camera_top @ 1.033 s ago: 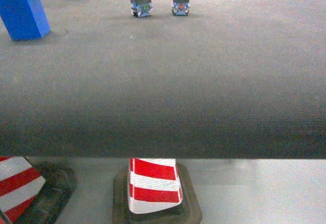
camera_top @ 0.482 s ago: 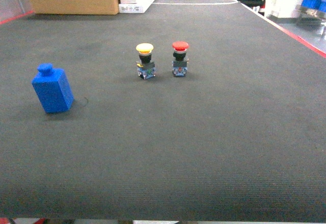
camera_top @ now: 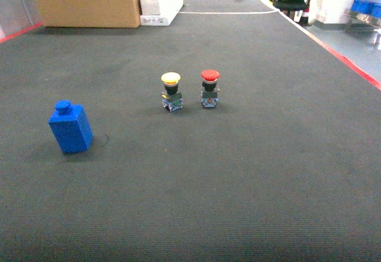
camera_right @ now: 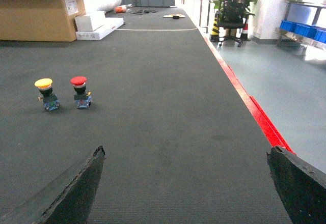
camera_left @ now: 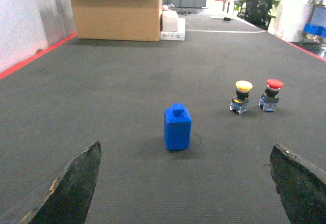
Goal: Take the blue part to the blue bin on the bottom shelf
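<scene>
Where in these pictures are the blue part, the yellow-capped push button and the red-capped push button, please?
blue part [camera_top: 70, 131]: head view, on its front face.
yellow-capped push button [camera_top: 171, 78]: head view, on its yellow cap.
red-capped push button [camera_right: 78, 81]: right wrist view, on its red cap.

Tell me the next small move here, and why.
Probably advance the left gripper forward toward the blue part. Its fingers are spread wide with nothing between them, and the part stands upright on the dark belt ahead, centred between them but well out of reach.
</scene>
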Robot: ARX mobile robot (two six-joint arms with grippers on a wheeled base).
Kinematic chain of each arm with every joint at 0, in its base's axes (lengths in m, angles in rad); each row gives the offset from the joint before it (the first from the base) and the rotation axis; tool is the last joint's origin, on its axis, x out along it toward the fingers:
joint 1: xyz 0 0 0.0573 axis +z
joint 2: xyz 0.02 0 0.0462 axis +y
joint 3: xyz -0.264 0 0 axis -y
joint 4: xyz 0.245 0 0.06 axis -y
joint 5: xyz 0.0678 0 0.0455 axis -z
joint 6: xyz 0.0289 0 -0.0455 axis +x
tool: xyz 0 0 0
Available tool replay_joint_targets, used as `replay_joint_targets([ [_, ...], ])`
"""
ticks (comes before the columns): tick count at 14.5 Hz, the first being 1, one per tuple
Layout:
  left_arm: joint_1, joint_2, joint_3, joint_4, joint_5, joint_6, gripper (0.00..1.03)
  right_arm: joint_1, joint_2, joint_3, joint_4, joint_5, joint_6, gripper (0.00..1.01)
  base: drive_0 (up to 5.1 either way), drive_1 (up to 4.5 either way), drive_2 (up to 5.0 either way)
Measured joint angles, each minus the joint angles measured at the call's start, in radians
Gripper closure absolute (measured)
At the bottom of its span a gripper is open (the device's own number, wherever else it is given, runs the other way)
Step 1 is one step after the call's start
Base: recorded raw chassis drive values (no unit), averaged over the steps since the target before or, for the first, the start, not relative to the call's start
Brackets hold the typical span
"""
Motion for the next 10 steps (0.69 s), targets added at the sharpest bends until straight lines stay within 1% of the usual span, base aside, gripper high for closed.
replay_joint_targets([
  [4, 0.0, 0.0, 0.0, 0.0, 0.0, 0.0, 0.05, 0.0, 0.0, 0.0, 0.0, 0.0, 0.0, 0.03, 0.0, 0.0, 0.0],
  [5, -0.032, 0.04, 0.037, -0.121, -0.072, -0.014, 0.05, 0.0, 0.0, 0.0, 0.0, 0.0, 0.0, 0.03, 0.0, 0.0, 0.0],
  [6, -0.082, 0.189, 0.08, -0.131, -0.166, -0.032, 0.05, 0.0, 0.0, 0.0, 0.0, 0.0, 0.0, 0.03, 0.0, 0.0, 0.0],
  [7, -0.096, 0.321, 0.097, -0.023, -0.197, -0.049, 0.05, 0.0, 0.0, 0.0, 0.002, 0.0, 0.0, 0.03, 0.0, 0.0, 0.0],
  [8, -0.103, 0.473, 0.128, 0.129, -0.201, -0.055, 0.05, 0.0, 0.0, 0.0, 0.0, 0.0, 0.0, 0.03, 0.0, 0.0, 0.0],
  [10, -0.101, 0.843, 0.257, 0.455, -0.179, -0.057, 0.05, 0.0, 0.0, 0.0, 0.0, 0.0, 0.0, 0.03, 0.0, 0.0, 0.0],
])
